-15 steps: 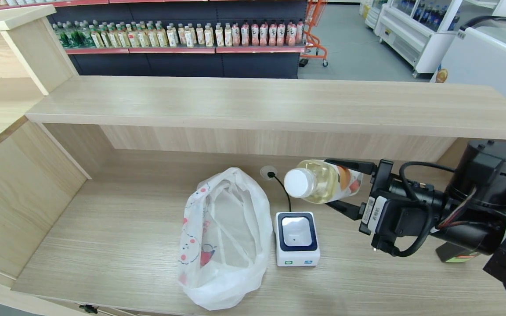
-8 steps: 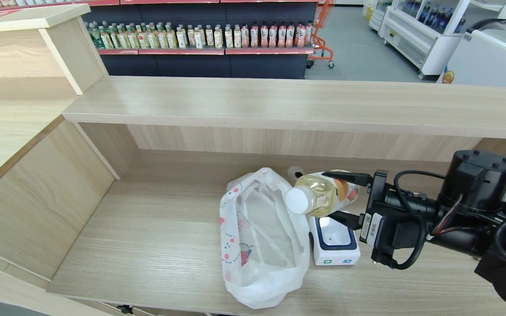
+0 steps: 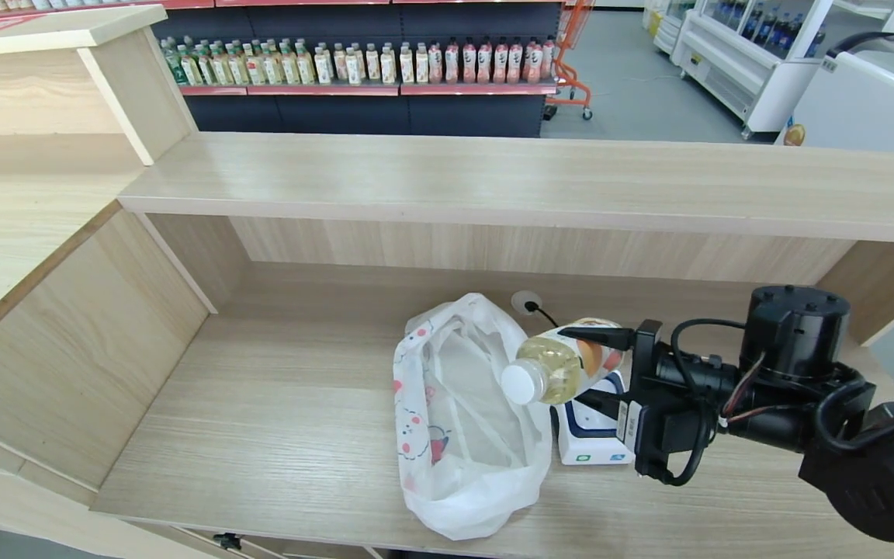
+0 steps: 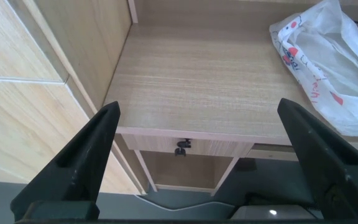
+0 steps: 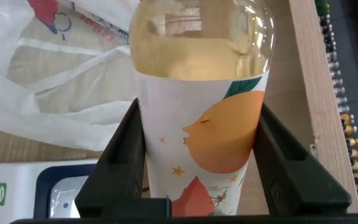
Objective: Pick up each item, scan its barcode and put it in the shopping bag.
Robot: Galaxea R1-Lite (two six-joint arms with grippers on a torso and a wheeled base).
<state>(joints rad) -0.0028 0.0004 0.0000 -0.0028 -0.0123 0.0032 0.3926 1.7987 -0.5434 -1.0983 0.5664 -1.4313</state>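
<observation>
Your right gripper (image 3: 583,366) has its two black fingers clamped on the sides of the bottle (image 3: 559,365). The bottle is clear, smooth plastic holding a pale yellow drink and is held nearly level above the scanner (image 3: 590,439). Its round white cap (image 3: 522,383) hangs over the near rim of the shopping bag (image 3: 455,419). The white label shows an orange face, small stars and a green leaf, with no writing you could read. The bag is thin, crinkled, translucent plastic with red cartoon print, its mouth gaping, just beside the boxy white scanner. Bare wood-grain counter (image 3: 261,435) runs from the bag to the side wall. Your left gripper (image 4: 199,109) hangs off the counter's front edge, fingers wide apart.
</observation>
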